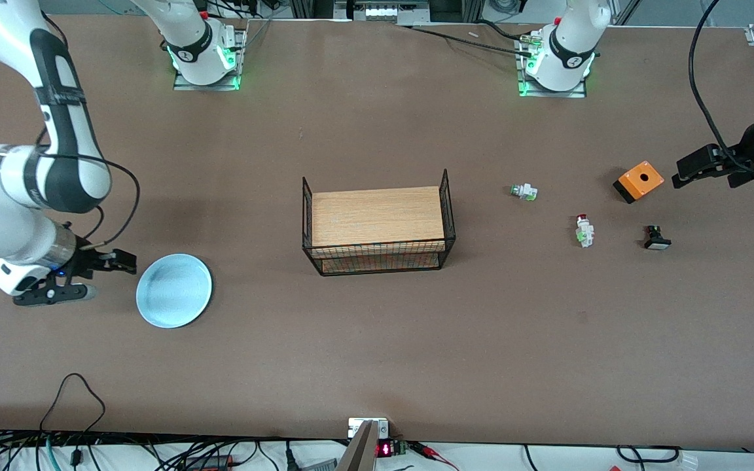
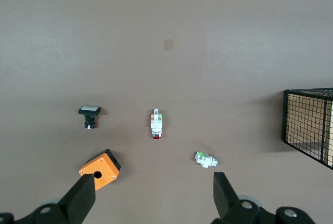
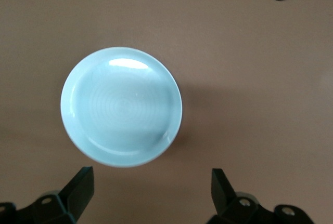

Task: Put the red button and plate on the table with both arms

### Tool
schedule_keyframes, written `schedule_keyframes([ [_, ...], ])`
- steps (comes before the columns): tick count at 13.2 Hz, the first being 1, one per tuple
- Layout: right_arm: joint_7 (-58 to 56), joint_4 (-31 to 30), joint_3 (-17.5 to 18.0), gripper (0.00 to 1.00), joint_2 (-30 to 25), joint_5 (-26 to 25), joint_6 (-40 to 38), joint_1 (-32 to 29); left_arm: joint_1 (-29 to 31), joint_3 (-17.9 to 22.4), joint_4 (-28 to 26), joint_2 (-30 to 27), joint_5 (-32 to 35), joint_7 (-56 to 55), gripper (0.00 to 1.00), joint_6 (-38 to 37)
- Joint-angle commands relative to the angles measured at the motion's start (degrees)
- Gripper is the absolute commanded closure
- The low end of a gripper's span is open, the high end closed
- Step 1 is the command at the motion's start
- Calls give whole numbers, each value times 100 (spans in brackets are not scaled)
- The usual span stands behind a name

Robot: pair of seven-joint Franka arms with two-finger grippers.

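front view: both my pincers hang spread and empty. left pincer over the surface by the orange box; right pincer just beside the plate. button lies on the surface near the left arm's end. looks like both are already placed; next, pull clear. cables along the edge.

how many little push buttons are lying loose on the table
3, all toward the left arm's end: green-capped white button nearest the wire rack, red-capped white button, black-bodied pale-capped button near the orange box. None seems hidden.
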Motion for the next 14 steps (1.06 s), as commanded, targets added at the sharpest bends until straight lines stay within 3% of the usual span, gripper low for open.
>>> schedule_keyframes([
  [1, 86, 539, -11, 0, -356, -189, -1356, 2, 3, -33, 38, -80, 78, 20, 0, -40],
  [7, 342, 602, 59, 0, -1683, -215, -2907, -42, 3, -7, 91, -80, 17, 3, 0, -5],
  [12, 273, 173, 174, 0, -2439, -189, -2970, -357, -23, -42, 91, -115, 87, 12, 0, -23],
  [14, 324, -126, 418, 0, -2747, -198, -2892, -472, -23, -42, 91, -115, 78, 11, 0, -32],
])
